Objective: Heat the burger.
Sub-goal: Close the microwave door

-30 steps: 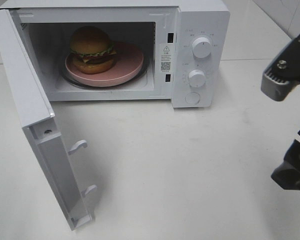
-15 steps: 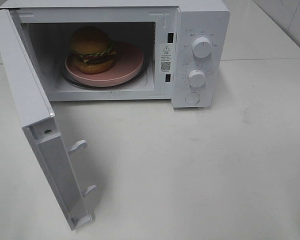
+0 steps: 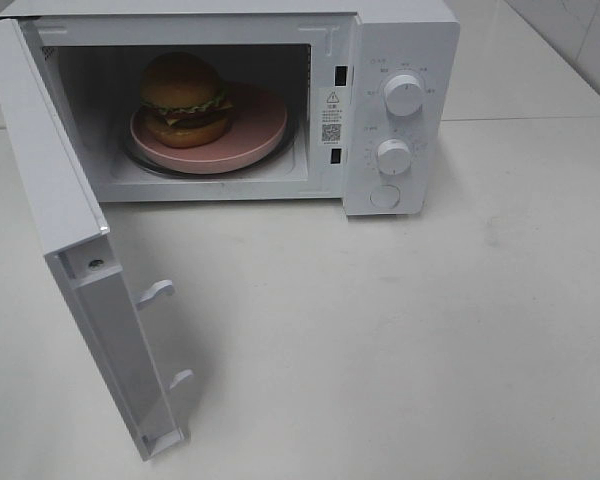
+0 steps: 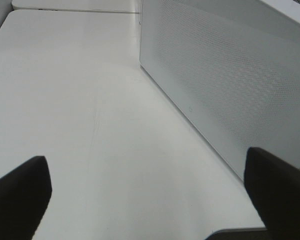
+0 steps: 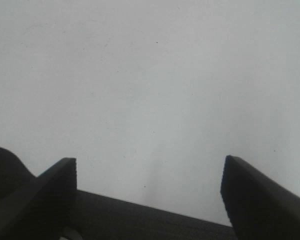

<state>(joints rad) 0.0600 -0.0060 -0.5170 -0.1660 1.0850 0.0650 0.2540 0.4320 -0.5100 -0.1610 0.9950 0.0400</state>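
Note:
The burger (image 3: 184,98) sits on a pink plate (image 3: 252,130) inside the white microwave (image 3: 400,40), whose door (image 3: 65,240) stands wide open to the left. Neither gripper shows in the exterior high view. In the left wrist view my left gripper (image 4: 145,192) is open and empty over the white table, beside the perforated outer face of the door (image 4: 225,85). In the right wrist view my right gripper (image 5: 147,192) is open and empty over bare table.
Two dials (image 3: 404,95) and a round button (image 3: 385,196) are on the microwave's right panel. The white table (image 3: 400,340) spreads in front of it. The door's lower corner (image 3: 165,440) juts toward the front edge.
The right arm, at the right edge of the exterior high view one second ago, has moved out of that view. The burger, plate and door have not moved.

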